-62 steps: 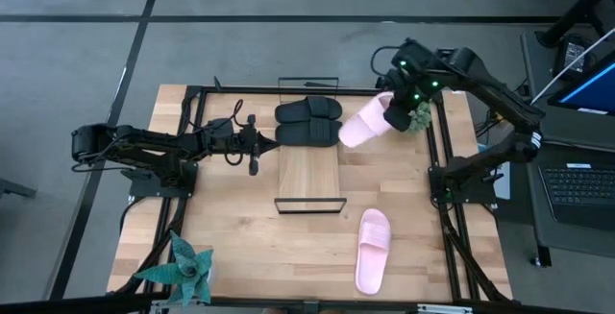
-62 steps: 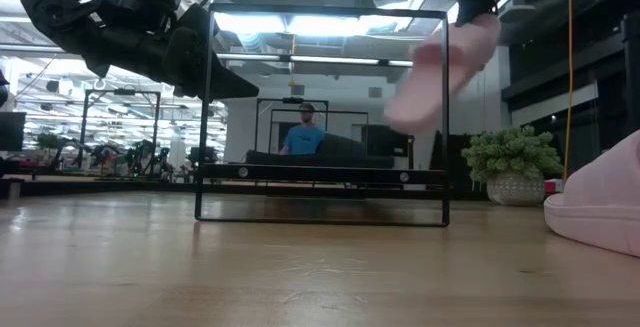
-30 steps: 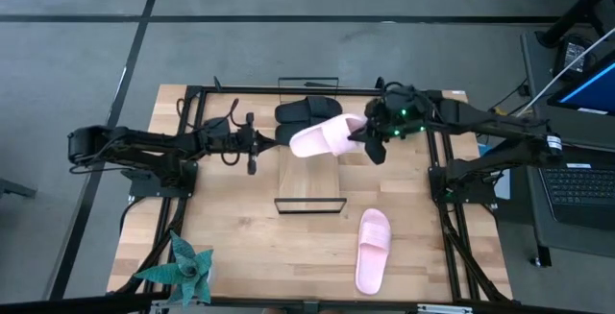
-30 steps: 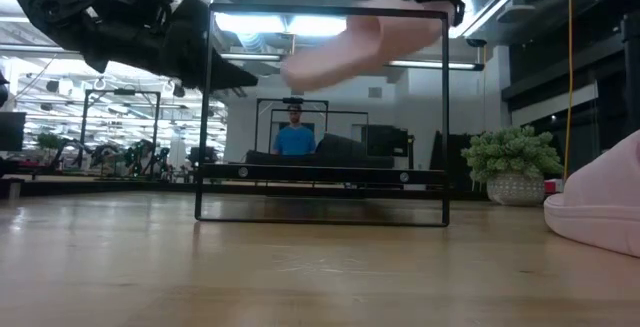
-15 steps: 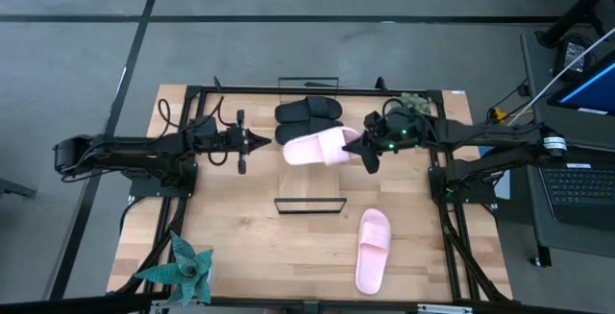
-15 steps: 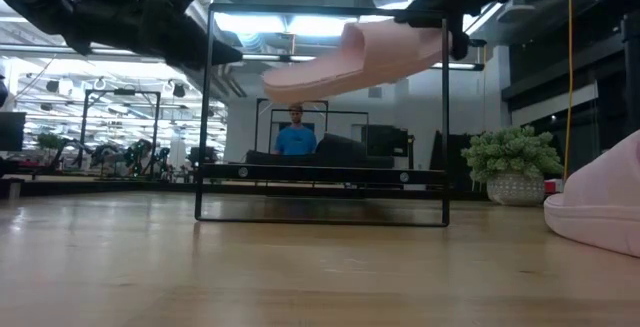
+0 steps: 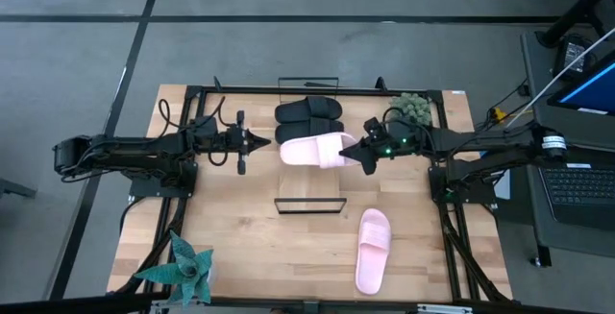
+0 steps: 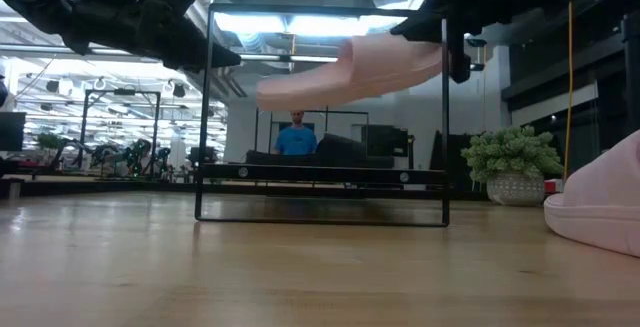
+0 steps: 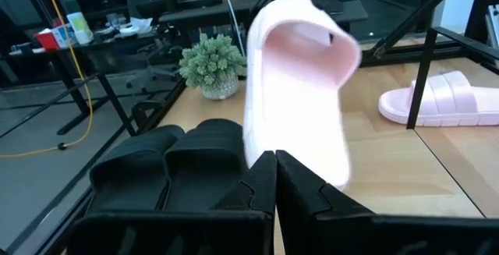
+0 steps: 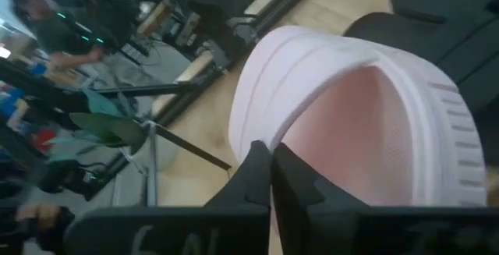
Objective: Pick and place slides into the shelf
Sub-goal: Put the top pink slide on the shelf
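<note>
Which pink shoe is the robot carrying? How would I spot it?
Find the shelf, the light wooden board in the middle of the table. Just above it, beside two black slides, hangs a pink slide gripped at one end by the right end effector. The other pink slide lies flat on the table, closer to the front.

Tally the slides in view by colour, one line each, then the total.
Black slides: 2, side by side on the shelf.
Pink slides: 2, one held above the shelf by the right gripper, one on the table.
Total: 4
</note>
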